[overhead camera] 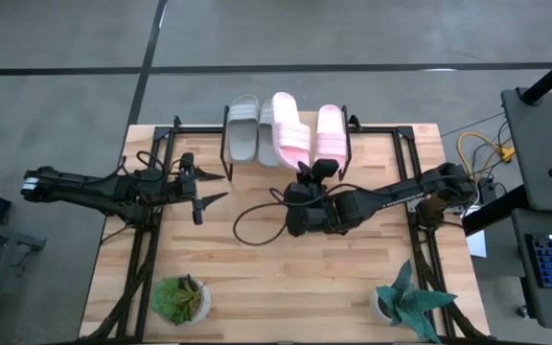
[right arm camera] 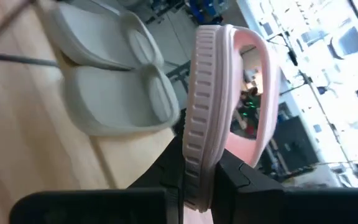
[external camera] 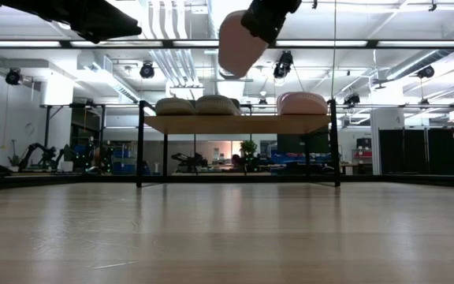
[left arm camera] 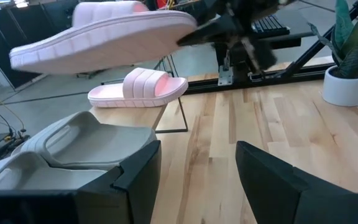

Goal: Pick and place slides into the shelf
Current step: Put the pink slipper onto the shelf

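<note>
pink slide (overhead camera: 290,134), lifted off shelf (overhead camera: 235,171), right gripper (overhead camera: 307,175)

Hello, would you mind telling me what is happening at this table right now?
The right gripper is shut on a pink slide, holding it in the air above the shelf. Three slides already lie on the shelf's plank: the two grey slides side by side, and the other pink slide at the far end from them. The left gripper is open, holds nothing, and waits over the table beside the shelf.
</note>
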Controlling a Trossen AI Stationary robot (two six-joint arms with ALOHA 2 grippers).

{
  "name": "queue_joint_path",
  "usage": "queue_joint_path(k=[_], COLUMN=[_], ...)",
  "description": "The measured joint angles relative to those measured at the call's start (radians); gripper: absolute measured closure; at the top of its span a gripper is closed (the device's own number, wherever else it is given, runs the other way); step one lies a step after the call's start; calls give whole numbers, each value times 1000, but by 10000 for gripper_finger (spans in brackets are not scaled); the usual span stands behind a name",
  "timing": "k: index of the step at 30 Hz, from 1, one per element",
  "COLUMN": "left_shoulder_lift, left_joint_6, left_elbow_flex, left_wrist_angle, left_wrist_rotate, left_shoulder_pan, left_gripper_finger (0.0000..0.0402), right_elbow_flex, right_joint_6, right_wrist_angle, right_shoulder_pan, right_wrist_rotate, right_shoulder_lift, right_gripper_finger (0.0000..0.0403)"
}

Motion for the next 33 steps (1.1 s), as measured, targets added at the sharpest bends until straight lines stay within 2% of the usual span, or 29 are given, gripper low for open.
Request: queue_joint_path(k=[2, 6, 11, 15, 18, 22, 25, 29, 33], left_shoulder_lift=[-6, -17, -23, -29, -34, -41, -44, -45, -43], left_joint_6=[0, 0, 0, 0, 0, 0, 0, 0, 0], left_elbow_flex=[0, -1, -1, -1, -1, -1, -1, -1, -1], left_wrist_angle=[0, -2, 0, -1, 2, 2, 2, 2, 2], left_wrist_rotate=[0, 0, 0, 0, 0, 0, 0, 0, 0], left_shoulder_pan=[0, 0, 0, 0, 0, 0, 0, 0, 0], left_gripper_finger=[209, 209, 209, 209, 209, 209, 209, 209, 209], right_elbow_flex=[19, 54, 75, 122, 203, 344, 444, 545, 583], right_joint_6=[33, 149, 313, 364, 399, 547, 654, 686, 686], right_wrist_angle=[-5, -3, -4, -10, -99, -375, -585, -742, -835], right_shoulder_pan=[19, 61, 98, 139, 180, 237, 269, 295, 286], right_wrist_rotate=[-25, -145, -381, -561, -663, -662, -593, -491, -444], right_shoulder_lift=[7, -2, -21, -24, -24, -14, 14, 56, 116], right_gripper_finger=[374, 374, 374, 374, 374, 374, 374, 374, 375])
